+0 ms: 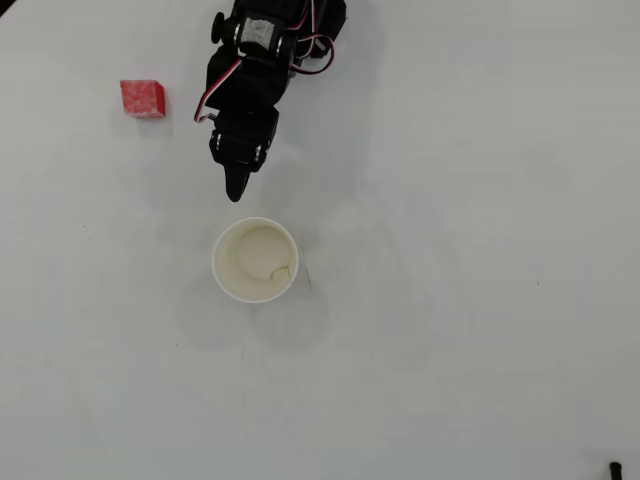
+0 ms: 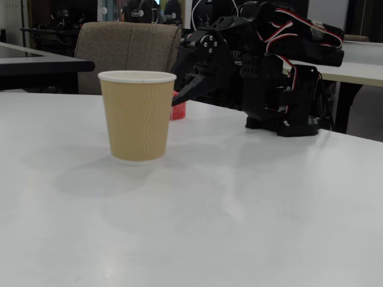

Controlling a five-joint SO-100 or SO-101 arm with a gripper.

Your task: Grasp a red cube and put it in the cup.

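The red cube lies on the white table at the upper left of the overhead view; in the fixed view only a sliver of the red cube shows behind the cup. The cup stands upright and holds nothing; from the side the cup looks tan with a white rim. My black gripper hangs just beyond the cup's rim, to the right of the cube and apart from it, its fingers closed to one point with nothing between them. The same gripper points down-left beside the cup.
The arm's base stands at the table's far side. Behind the table are a padded chair and a dark desk. A small black object sits at the bottom right corner of the overhead view.
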